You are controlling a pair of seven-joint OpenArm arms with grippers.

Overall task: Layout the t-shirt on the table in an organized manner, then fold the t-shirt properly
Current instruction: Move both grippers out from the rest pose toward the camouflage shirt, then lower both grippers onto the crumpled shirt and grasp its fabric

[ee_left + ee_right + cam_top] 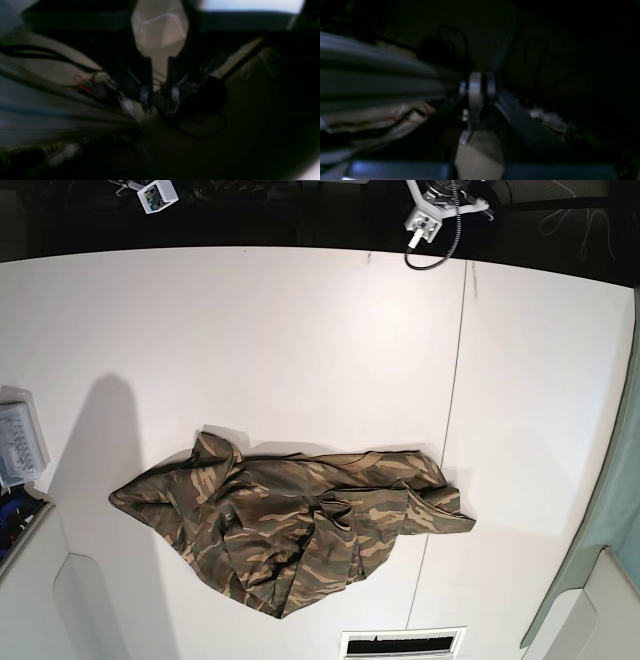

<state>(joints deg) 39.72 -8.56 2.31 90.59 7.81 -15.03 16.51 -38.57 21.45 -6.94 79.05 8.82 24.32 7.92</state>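
The camouflage t-shirt (300,525) lies crumpled in a loose heap on the white table (300,350), in its front half and slightly left of the dark seam (455,410). Both arms show at the top edge of the base view. The left wrist view is dark and blurred. In it my left gripper (160,100) hangs away from the cloth, with pale floor visible through the gap between its fingers. In the right wrist view, also dark, my right gripper (482,92) has its fingers close together and nothing between them. The shirt appears in neither wrist view.
My left gripper, with a cable (425,220), sits at the table's far edge, and my right gripper (155,195) at the far left. A clear plastic case (20,445) stands off the left edge. A slotted vent (402,643) lies at the front edge.
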